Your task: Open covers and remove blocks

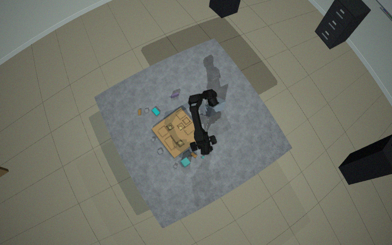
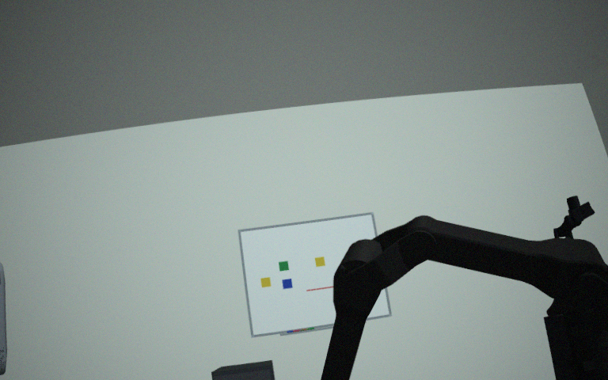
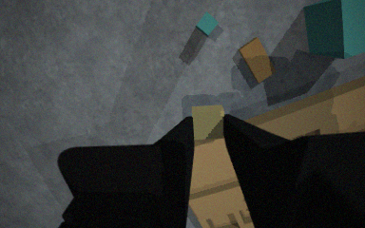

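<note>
My gripper (image 3: 207, 122) is shut on a yellow-green block (image 3: 206, 121), held above the edge of the tan puzzle board (image 1: 162, 123) (image 3: 346, 105). In the top view the hand covers the board's right corner and hides the fingertips. Three more yellow-green blocks show in uncovered wells: one block (image 1: 170, 127) at the upper left, one block (image 1: 180, 127) near the middle right, one block (image 1: 180, 143) at the lower side. A square well (image 1: 186, 121) beside the middle-right one looks empty. The covers match the board's colour and their exact positions are hard to tell. The exterior view shows the arm but not the puzzle board.
A teal block (image 1: 185, 162) (image 3: 355, 28), an orange piece (image 1: 194, 154) (image 3: 257, 60) and a small teal piece (image 1: 202, 157) (image 3: 207, 24) lie off the board's lower side. Another teal block (image 1: 155, 111), an orange piece (image 1: 139, 112) and a purple piece (image 1: 174, 95) lie beyond its upper side.
</note>
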You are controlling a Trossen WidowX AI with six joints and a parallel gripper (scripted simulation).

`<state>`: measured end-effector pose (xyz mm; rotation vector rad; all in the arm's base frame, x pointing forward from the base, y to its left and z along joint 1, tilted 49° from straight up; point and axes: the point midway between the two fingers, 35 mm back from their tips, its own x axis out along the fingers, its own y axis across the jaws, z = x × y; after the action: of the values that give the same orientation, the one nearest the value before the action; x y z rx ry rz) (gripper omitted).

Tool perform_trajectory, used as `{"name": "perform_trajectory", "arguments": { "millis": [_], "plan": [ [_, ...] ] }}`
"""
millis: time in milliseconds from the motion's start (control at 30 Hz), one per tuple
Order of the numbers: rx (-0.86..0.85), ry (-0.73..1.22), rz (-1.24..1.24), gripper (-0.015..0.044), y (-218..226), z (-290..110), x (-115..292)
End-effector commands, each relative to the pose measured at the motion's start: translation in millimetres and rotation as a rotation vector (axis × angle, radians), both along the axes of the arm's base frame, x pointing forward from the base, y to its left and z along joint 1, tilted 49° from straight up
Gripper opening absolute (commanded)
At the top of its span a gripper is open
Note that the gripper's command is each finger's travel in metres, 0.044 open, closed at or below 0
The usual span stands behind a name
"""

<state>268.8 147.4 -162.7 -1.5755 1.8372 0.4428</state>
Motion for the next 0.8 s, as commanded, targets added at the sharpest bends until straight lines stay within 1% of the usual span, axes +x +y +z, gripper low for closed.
{"name": "perform_trajectory", "arguments": {
  "millis": [0, 767],
  "plan": [
    [0.004, -0.003, -0.006, 0.008, -3, -7, 1],
    [0.004, -0.004, -0.005, 0.008, -31, -33, 2]
  ]
}}
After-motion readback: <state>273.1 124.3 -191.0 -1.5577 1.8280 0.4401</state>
